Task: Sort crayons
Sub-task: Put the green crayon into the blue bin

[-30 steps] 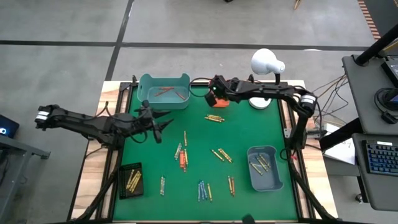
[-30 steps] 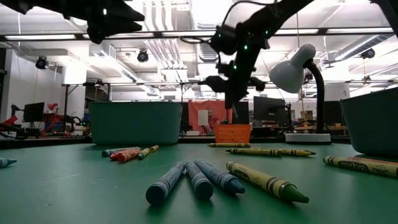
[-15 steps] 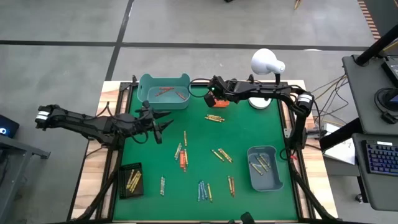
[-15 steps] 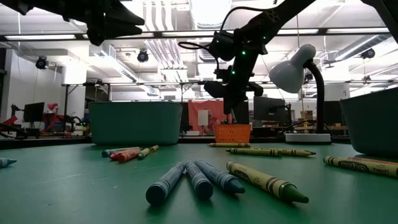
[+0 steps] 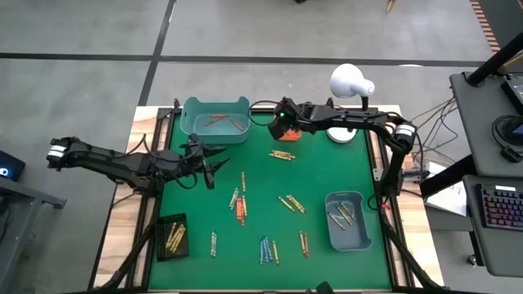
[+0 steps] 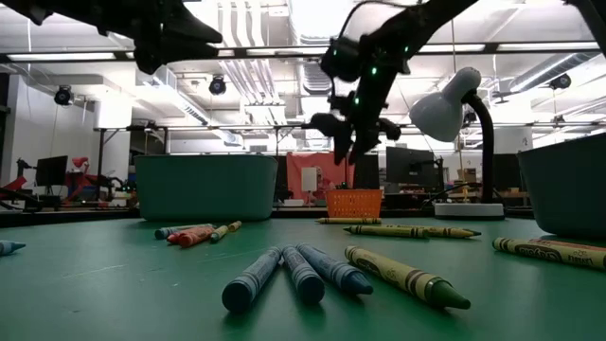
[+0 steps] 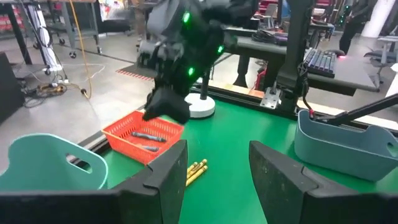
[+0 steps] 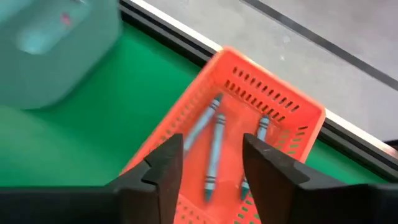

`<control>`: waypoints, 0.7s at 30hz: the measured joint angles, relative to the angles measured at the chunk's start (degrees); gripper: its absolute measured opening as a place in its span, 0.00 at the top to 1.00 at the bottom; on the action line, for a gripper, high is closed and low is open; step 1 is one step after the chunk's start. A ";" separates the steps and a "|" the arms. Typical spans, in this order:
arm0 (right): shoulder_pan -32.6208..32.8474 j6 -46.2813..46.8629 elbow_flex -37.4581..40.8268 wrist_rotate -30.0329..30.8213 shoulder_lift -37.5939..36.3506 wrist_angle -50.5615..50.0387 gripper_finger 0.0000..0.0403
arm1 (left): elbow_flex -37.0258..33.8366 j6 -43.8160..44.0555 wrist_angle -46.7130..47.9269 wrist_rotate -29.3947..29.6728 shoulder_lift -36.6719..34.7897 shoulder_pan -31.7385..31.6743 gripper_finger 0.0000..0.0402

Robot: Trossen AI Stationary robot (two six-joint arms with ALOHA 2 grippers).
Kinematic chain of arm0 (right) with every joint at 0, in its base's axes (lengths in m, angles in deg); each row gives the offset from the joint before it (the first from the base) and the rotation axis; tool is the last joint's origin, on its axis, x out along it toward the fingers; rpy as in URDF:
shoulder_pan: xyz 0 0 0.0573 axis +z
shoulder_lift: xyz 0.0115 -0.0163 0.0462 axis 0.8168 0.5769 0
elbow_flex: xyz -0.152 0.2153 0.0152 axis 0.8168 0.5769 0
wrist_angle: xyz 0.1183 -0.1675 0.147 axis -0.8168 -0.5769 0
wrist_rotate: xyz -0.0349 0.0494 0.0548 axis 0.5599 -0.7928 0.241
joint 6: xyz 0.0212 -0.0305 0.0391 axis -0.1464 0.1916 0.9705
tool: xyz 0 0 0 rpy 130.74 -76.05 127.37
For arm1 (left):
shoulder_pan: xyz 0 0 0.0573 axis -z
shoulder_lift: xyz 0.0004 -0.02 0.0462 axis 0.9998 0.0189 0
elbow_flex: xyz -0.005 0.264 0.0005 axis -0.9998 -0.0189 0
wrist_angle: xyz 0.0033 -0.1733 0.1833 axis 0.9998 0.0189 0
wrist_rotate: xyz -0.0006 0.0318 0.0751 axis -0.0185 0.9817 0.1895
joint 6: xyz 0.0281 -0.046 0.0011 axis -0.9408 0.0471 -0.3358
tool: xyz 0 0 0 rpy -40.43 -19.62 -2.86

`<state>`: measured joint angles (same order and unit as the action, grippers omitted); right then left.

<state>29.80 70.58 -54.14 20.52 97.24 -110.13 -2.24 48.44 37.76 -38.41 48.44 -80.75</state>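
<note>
Crayons lie scattered flat on the green mat, with blue-grey and greenish ones close up in the low view. My right gripper hangs open above the orange basket at the far middle of the table, with nothing between its fingers. Three blue-grey crayons lie in the basket under it. My left gripper hovers open and level over the mat's left part, pointing toward the basket, and holds nothing.
A teal tray with a few reddish crayons stands far left. A blue-grey bin stands near right and a black tray near left, both holding yellow crayons. A white desk lamp stands to the right of the basket.
My right gripper has opened above the orange basket, staying over it. My left arm has kept still.
</note>
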 joint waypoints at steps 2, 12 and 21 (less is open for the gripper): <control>0.93 -0.41 -0.02 -0.67 -1.71 -0.13 0.60 | 0.00 1.71 0.00 -0.02 0.50 0.00 0.61; 12.34 -5.33 0.15 -1.57 -10.19 -2.63 0.61 | 0.00 15.39 5.73 -1.82 6.76 0.00 0.61; 23.76 -6.08 0.22 -1.59 -11.60 -5.04 0.64 | 0.00 30.03 8.27 -5.73 18.32 0.31 0.61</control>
<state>53.57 64.50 -53.93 18.93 85.64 -115.17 -2.24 78.47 46.03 -44.14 66.77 -80.45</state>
